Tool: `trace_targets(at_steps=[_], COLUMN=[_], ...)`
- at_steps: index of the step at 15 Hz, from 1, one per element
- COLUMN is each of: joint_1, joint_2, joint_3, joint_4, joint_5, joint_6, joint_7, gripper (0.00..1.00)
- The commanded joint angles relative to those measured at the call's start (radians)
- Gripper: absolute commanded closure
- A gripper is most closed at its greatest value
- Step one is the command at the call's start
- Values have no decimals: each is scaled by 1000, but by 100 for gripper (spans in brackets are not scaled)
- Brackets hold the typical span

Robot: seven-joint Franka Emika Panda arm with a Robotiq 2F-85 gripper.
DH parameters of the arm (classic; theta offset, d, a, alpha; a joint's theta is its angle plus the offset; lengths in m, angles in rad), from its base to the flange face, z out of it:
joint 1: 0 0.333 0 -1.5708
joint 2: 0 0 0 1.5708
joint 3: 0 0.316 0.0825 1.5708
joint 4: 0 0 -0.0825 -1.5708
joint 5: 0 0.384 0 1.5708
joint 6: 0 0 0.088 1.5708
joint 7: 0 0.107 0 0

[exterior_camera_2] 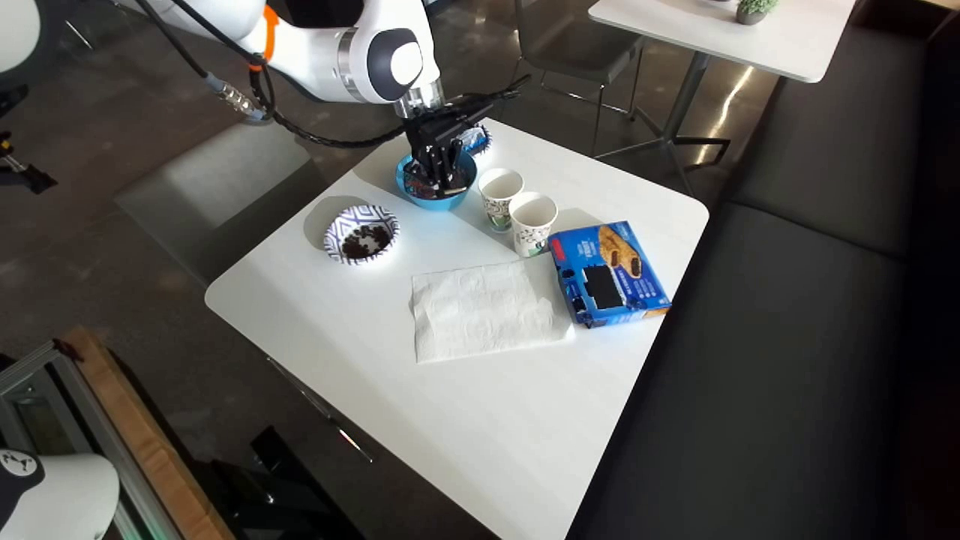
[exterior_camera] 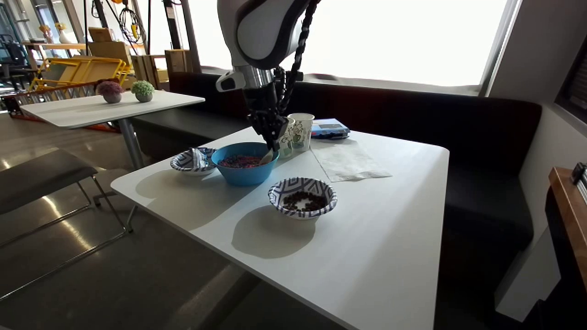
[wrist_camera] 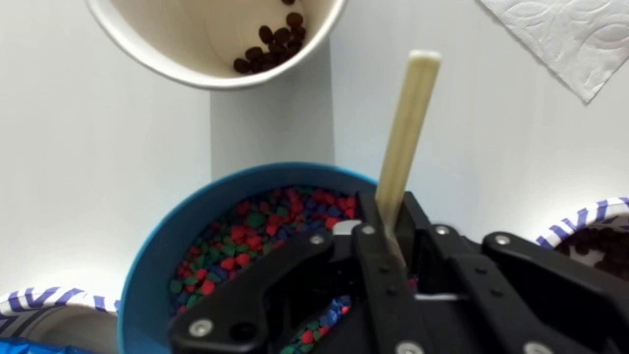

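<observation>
My gripper (wrist_camera: 389, 209) is shut on a pale wooden spoon (wrist_camera: 408, 128), whose handle sticks up between the fingertips in the wrist view. Its broad end (exterior_camera: 267, 158) dips into the blue bowl (exterior_camera: 243, 176). That bowl is filled with small red, green and blue pieces (wrist_camera: 245, 241). In both exterior views the fingers reach down at the bowl's rim, on the side toward the paper cups. A white cup (wrist_camera: 167, 29) with some dark brown beans inside stands beside the bowl. The lower part of the spoon is mostly hidden by the fingers in the wrist view.
Two patterned cups (exterior_camera_2: 501, 199) stand close to the blue bowl. A patterned bowl (exterior_camera: 293, 185) holds dark beans; another (exterior_camera: 183, 162) holds a shiny blue packet (exterior_camera: 200, 159). A paper towel (exterior_camera_2: 487, 311) and a blue box (exterior_camera_2: 611, 274) lie farther along the white table (exterior_camera_2: 487, 427).
</observation>
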Motion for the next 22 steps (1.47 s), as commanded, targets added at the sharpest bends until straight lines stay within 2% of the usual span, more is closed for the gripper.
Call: trace_targets(at_steps=[1, 5, 15, 20, 22], joint_1=[-5, -34, -153, -219, -259], joint_2=[30, 34, 32, 1, -17], joint_3=[18, 48, 134, 211, 261], joint_4=[23, 18, -71, -129, -174], joint_5=[-2, 37, 162, 211, 245], joint_6=[3, 49, 288, 369, 397], joint_7=[41, 73, 57, 28, 6], gripper=[96, 96, 96, 96, 96])
